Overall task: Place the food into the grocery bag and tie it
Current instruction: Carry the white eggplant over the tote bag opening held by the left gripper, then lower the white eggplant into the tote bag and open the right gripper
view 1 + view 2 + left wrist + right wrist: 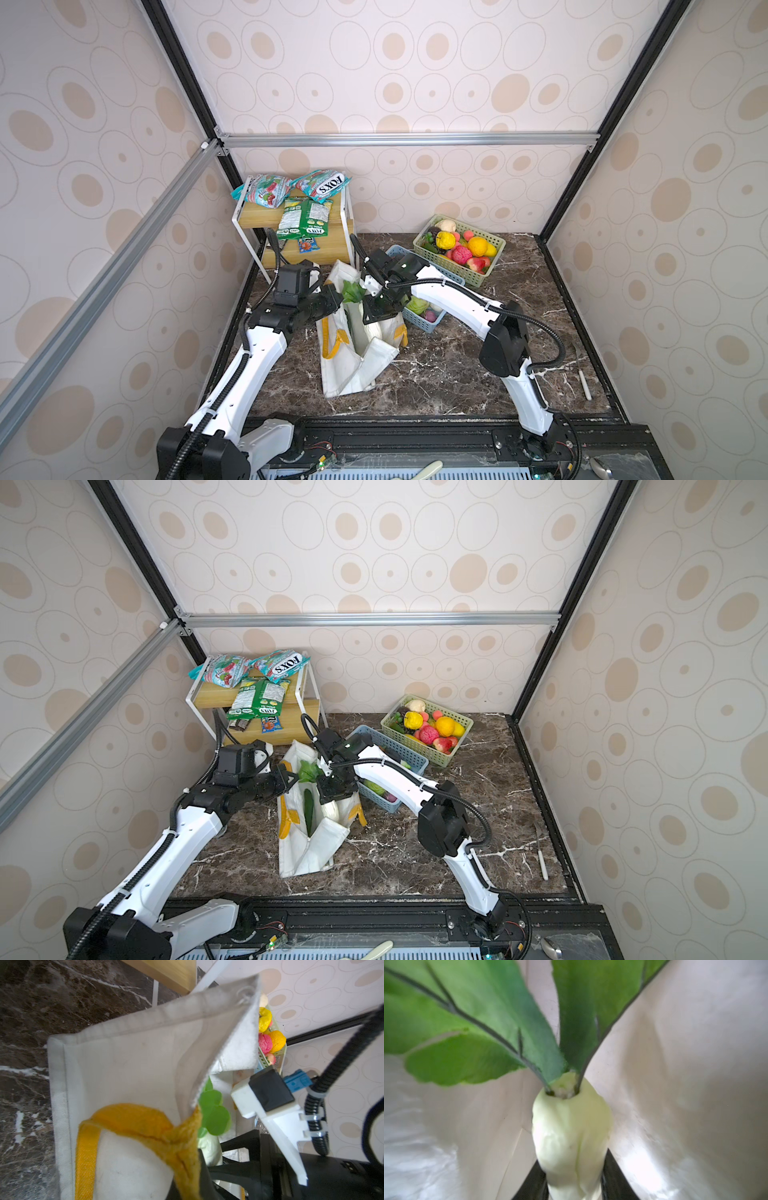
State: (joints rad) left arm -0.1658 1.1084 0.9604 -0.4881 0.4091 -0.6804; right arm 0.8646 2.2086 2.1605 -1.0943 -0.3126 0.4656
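White radish [571,1136] clamped in right pincer [379,311] reaching into grocery bag [353,374]; left pincer [333,300] pinches its handle [135,1118].

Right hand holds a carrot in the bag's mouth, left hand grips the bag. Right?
Not a carrot: the right wrist view shows the right hand holding a white radish with green leaves. It's in the bag mouth; left hand grips the bag.

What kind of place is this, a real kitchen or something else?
Probably a robot test booth, not a home: wallpapered panels on an aluminium frame, a marble-look table, and toy food in a green basket.
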